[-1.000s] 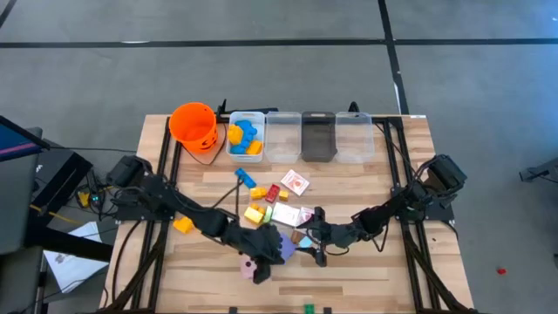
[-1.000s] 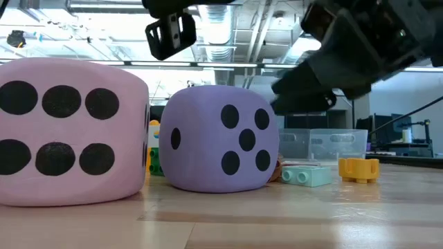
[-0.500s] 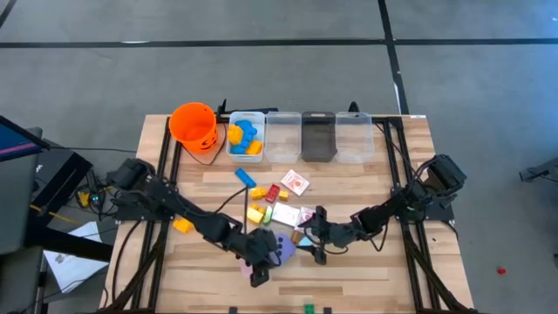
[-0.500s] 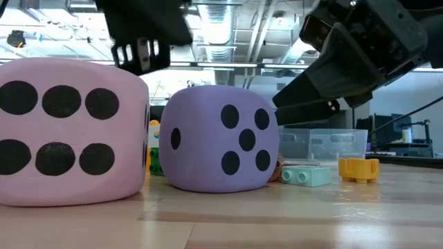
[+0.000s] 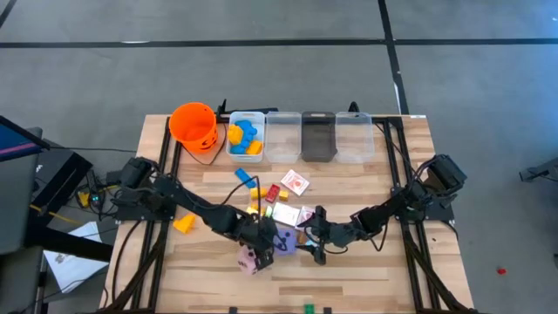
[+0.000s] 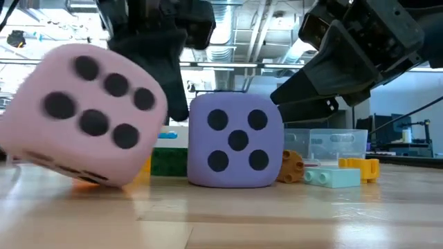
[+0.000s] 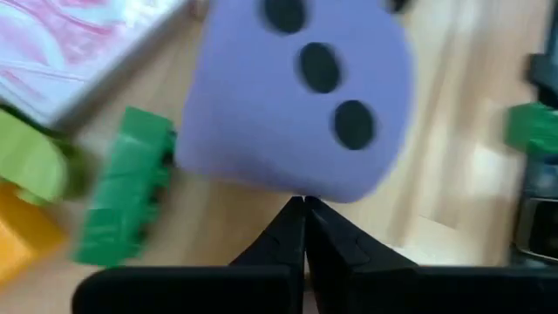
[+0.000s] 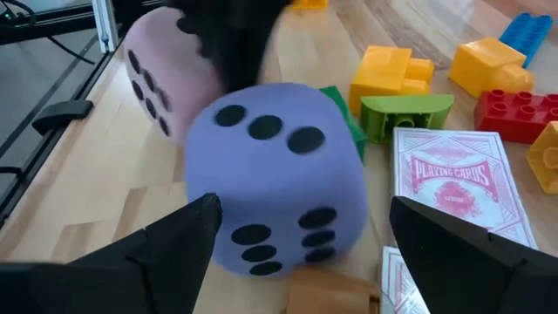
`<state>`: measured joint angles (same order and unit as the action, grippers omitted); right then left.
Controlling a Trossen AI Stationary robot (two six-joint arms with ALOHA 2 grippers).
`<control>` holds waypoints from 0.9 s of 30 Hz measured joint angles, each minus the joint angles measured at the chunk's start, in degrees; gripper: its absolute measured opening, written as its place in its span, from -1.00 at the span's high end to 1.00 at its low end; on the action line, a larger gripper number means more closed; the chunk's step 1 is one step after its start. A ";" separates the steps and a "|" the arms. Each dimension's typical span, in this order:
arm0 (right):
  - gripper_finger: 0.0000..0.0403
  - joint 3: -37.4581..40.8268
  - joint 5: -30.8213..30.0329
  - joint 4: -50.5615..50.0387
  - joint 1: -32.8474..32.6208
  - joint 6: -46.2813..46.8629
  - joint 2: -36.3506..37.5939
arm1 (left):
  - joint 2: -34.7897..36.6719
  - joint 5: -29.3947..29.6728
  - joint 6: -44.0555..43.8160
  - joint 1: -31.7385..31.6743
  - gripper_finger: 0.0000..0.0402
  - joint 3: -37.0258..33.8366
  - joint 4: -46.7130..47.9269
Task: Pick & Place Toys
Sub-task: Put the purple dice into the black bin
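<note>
I am watching the purple die sitting on the bench at the near edge of the toy pile, and it is lying directly in front of the right end effector, between its two wide-spread fingers. In the right wrist view the die is filling the gap ahead of the spread fingers, not yet touched by either one as far as I can tell. The right arm is reaching in low from the right side, nearly level with the bench. The left end effector is hovering just beside the same die on its other side, fingers pressed fully together and holding nothing; its tips are pointing at the die's face. The pink die is tilting up on one edge beside it. I am judging the right arm better placed to close on the purple die, which, being a cube, has no long axis to line up.
</note>
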<state>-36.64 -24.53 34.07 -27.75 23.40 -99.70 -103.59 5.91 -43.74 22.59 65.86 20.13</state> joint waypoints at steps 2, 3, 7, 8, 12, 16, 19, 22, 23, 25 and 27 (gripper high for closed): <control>-0.64 0.00 0.06 0.24 -0.04 -0.53 0.00 | 0.00 0.14 1.37 -0.93 1.00 -0.02 0.21; -0.64 0.00 0.28 0.24 -0.04 -0.84 0.00 | 0.00 0.14 1.69 -1.27 1.00 -0.02 0.63; -0.64 0.00 0.48 -0.24 -0.40 -1.68 0.00 | 0.02 0.13 1.76 -2.30 1.00 -0.02 3.02; -0.64 0.00 0.48 -0.29 -0.56 -2.23 0.00 | 0.04 0.14 1.76 -2.37 1.00 -0.02 3.22; -0.64 0.00 0.63 -0.18 -1.57 -3.01 0.00 | 0.07 0.09 1.87 -2.25 1.00 -0.02 3.65; -0.64 0.00 0.66 0.54 -2.26 -4.25 0.00 | 0.09 0.07 1.89 -2.10 1.00 -0.02 4.04; -0.64 0.00 0.66 1.40 -2.16 -4.58 0.00 | 0.11 0.07 1.89 -2.10 1.00 -0.02 4.39; -0.64 0.00 0.61 2.36 -2.05 -5.24 0.00 | 0.11 0.07 1.89 -2.10 1.00 -0.02 4.36; -0.64 0.00 0.60 2.67 -1.98 -5.19 0.00 | 0.11 0.07 1.89 -2.10 1.00 -0.02 4.36; -0.64 0.00 0.60 3.17 -1.74 -3.89 0.00 | 0.13 0.05 1.89 -2.10 1.00 -0.02 4.36; -0.64 0.00 0.76 3.10 -1.80 -4.01 0.00 | 0.13 0.03 1.89 -2.10 1.00 -0.02 4.36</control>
<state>-36.64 -23.78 37.16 -29.54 19.39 -99.70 -103.46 5.93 -41.85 20.49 65.84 24.49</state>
